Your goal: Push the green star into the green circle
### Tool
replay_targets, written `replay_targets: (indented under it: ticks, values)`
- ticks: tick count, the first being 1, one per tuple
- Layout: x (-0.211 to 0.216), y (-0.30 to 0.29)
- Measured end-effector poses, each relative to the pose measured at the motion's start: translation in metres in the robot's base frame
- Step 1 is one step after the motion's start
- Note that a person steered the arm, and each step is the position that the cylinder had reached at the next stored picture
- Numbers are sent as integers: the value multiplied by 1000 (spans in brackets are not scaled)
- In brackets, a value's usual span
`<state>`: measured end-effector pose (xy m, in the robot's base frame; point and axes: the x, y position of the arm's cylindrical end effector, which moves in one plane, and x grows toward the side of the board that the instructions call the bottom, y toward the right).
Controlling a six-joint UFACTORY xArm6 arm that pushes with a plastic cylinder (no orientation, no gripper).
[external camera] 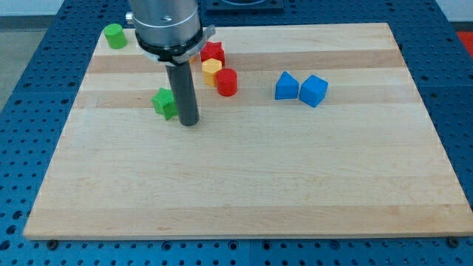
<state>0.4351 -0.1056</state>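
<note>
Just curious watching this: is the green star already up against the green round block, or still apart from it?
Apart. The green star sits beside my tip; the green circle stands alone near the board's top-left corner.

pale wooden board (244, 185) on blue perforated table (29, 111); even light, soft shadows.

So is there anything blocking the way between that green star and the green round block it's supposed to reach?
Nothing visible does. The green star sits just to the view's left of my tip, and bare board lies between it and the green circle at the view's top left. The red and yellow blocks lie off to the right.
</note>
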Motion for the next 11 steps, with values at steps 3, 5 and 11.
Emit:
replay_targets:
  ticks: [3, 5, 11]
  values:
    - [-34, -23]
    - [-52, -55]
    - [-139, -90]
